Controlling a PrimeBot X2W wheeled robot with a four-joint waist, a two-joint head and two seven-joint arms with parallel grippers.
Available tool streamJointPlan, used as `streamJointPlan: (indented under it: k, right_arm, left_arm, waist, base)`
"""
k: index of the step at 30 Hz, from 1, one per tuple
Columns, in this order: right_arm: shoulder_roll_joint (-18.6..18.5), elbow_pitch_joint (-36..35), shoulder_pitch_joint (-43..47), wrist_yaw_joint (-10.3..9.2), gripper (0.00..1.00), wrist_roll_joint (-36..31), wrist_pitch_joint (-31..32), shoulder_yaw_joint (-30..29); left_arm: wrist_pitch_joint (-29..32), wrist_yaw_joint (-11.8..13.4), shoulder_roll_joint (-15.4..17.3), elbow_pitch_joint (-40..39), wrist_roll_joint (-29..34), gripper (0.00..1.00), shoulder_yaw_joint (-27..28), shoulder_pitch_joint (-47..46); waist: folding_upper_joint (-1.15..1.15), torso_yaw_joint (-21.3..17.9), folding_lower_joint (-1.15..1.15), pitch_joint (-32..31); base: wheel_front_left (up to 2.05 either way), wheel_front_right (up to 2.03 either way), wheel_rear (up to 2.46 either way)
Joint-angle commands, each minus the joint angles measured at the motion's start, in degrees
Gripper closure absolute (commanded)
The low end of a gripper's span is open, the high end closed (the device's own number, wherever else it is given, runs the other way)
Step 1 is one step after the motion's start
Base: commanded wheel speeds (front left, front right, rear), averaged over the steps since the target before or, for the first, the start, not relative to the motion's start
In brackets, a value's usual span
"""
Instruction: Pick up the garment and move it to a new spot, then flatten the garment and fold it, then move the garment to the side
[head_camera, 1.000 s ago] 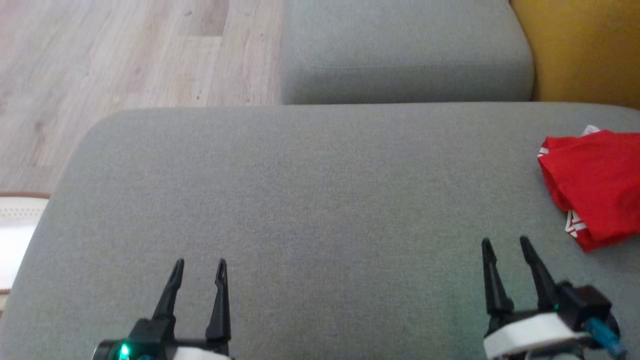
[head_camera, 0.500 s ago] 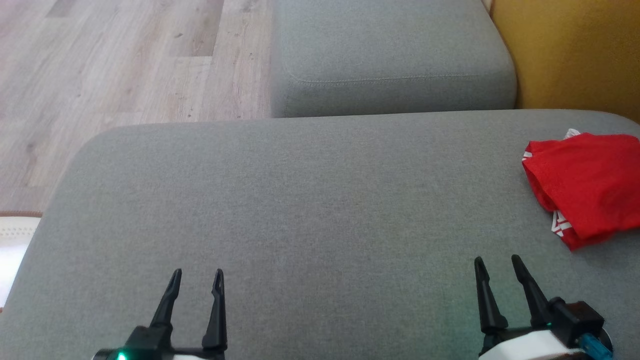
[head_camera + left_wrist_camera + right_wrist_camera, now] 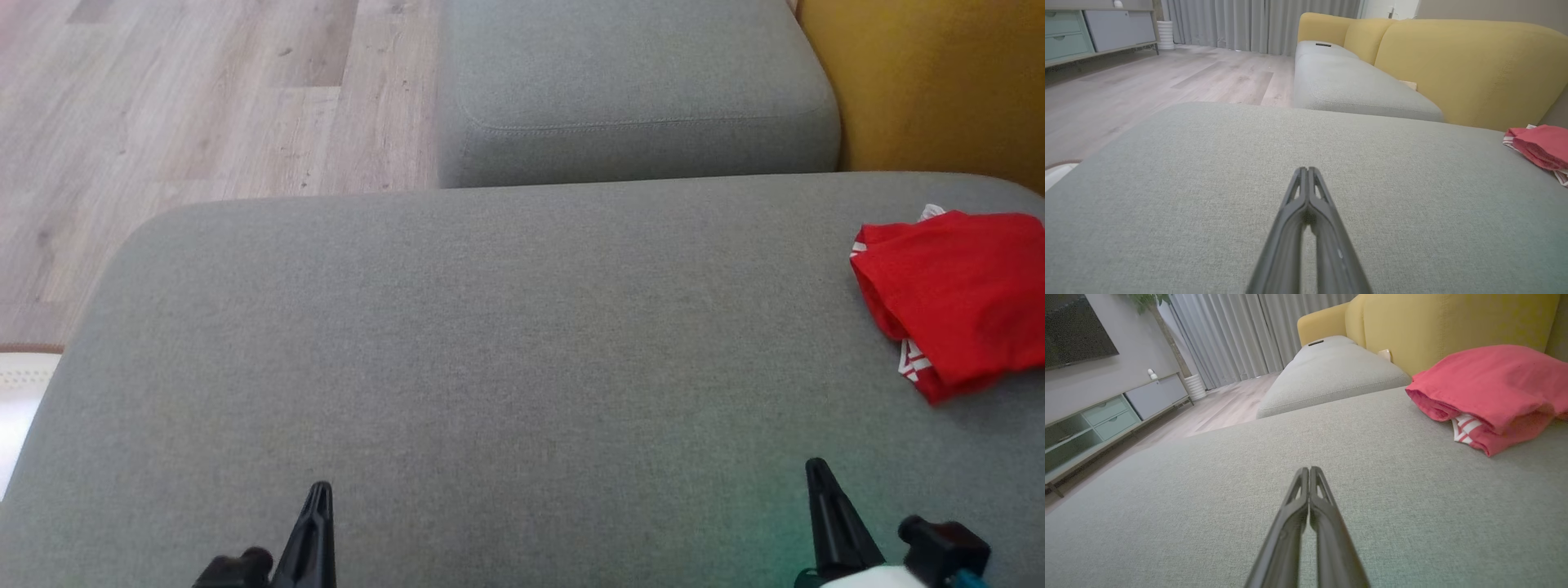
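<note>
1. The red garment [image 3: 951, 298] is lying in a compact folded bundle at the right edge of the grey cushion [image 3: 490, 327], probably set aside there deliberately.
2. The left gripper [image 3: 320, 492] is waiting at the cushion's near edge, fingers pressed together and holding nothing.
3. The right gripper [image 3: 816, 469] is idling at the cushion's near right, also closed and empty, well apart from the garment.

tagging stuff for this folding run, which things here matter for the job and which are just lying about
Job in hand:
red garment, lying on the grey seat; left hand and right hand, both shut and empty.

Just around:
yellow sofa back, wooden floor, curtains, cabinet, television.
</note>
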Motion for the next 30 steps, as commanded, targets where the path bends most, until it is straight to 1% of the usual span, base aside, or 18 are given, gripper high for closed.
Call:
streamJointPlan:
  k: [1, 24, 30]
  right_arm:
    - [-0.32, -1.93, -2.71, 0.07, 1.00, 1.76, 0.24, -0.29]
    - [-0.86, -2.15, -5.40, 0.14, 1.00, 17.40, 3.50, -1.59]
    - [-0.94, -2.22, -5.97, 0.16, 1.00, 20.77, 4.25, -1.91]
  left_arm:
    - [0.16, -0.42, 0.34, -1.46, -1.76, 1.00, 0.76, -2.85]
    - [3.23, -3.04, 1.06, 1.41, -18.71, 1.00, 3.11, -6.96]
    - [3.93, -3.57, 1.16, 1.82, -22.34, 1.00, 3.70, -7.80]
  waist:
    - [0.00, -0.02, 0.01, 0.08]
    - [0.00, -0.42, 0.01, 1.31]
    - [0.00, -0.51, 0.01, 1.59]
  base:
    - [0.00, 0.00, 0.00]
    - [0.00, 0.00, 0.00]
    - [0.00, 0.00, 0.00]
